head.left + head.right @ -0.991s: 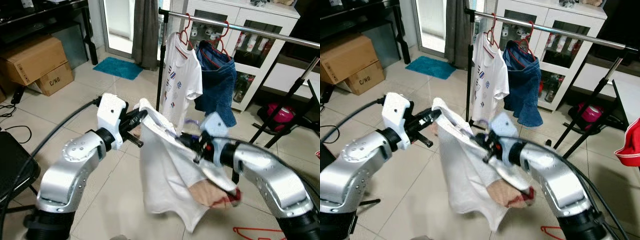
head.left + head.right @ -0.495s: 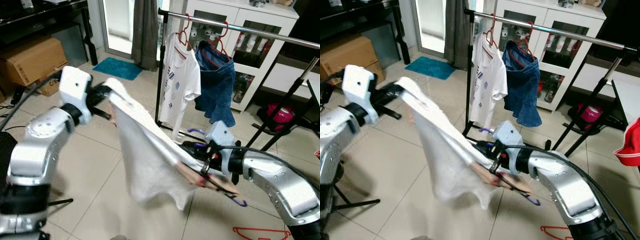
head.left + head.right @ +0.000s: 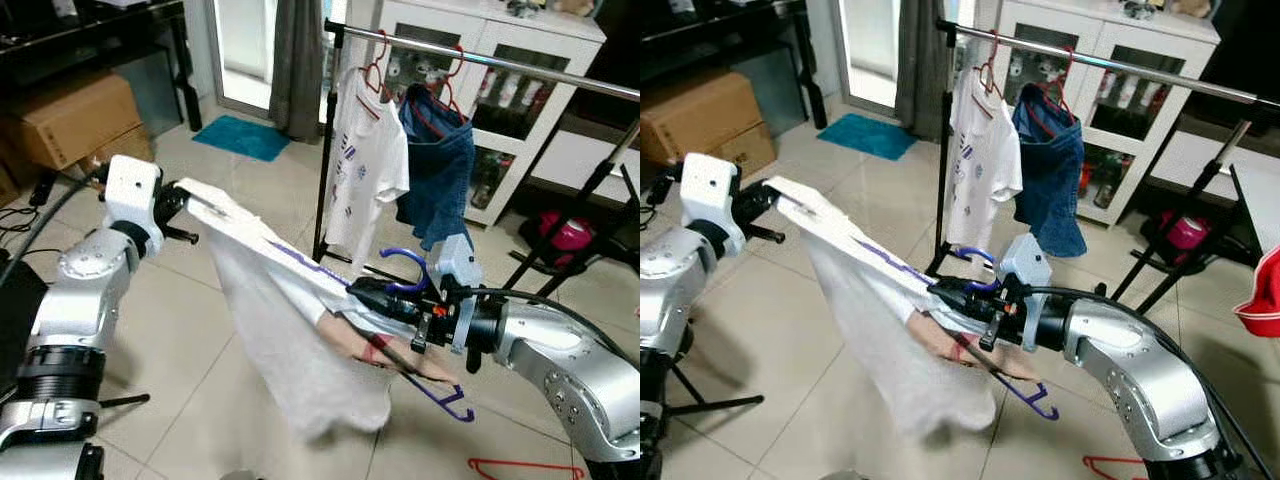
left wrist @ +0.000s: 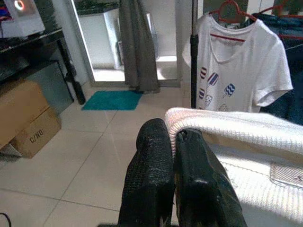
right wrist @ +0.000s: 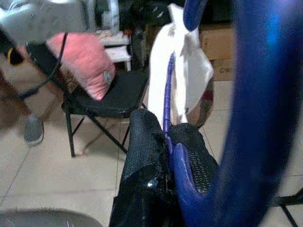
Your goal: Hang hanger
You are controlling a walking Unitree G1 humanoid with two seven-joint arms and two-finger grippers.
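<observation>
The right gripper (image 3: 372, 293) pinches the stiff, purple hanger (image 3: 405, 285); the left gripper (image 3: 180, 203) seemingly pinches the limp white shirt (image 3: 290, 340).

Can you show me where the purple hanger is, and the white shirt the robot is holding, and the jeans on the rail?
purple hanger (image 3: 405, 262), left eye view, on its hook.
white shirt (image 3: 290, 345), left eye view, on the drooping cloth.
jeans (image 3: 440, 170), left eye view, on the denim's middle.

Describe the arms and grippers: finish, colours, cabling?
Both arms are rounded silver metal with black joint rings and a white block housing at each wrist. The left gripper and right gripper each have two long black textured fingers. Black cables loop from behind both arms.
</observation>
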